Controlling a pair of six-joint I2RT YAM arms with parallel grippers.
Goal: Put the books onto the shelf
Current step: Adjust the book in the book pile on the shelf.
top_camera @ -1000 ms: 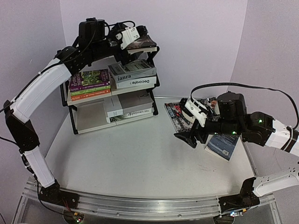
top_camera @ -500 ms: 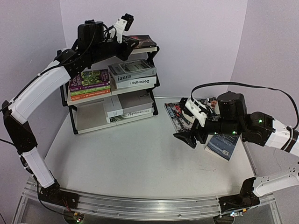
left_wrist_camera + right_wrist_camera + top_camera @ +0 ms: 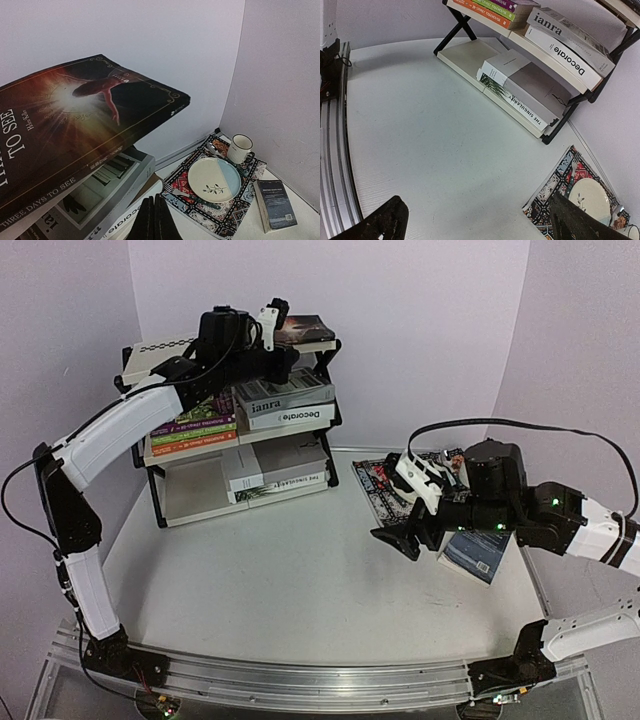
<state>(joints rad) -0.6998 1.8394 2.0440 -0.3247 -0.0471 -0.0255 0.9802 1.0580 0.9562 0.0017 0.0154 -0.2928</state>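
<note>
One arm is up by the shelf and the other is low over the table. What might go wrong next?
1. The black book lies at the end of the top board of the shelf, with the shut left gripper close by; pulling away carelessly might nudge it off.
2. The dark blue book lies right beside the placemat holding a plate and mug; the open right gripper might knock them while reaching.
</note>
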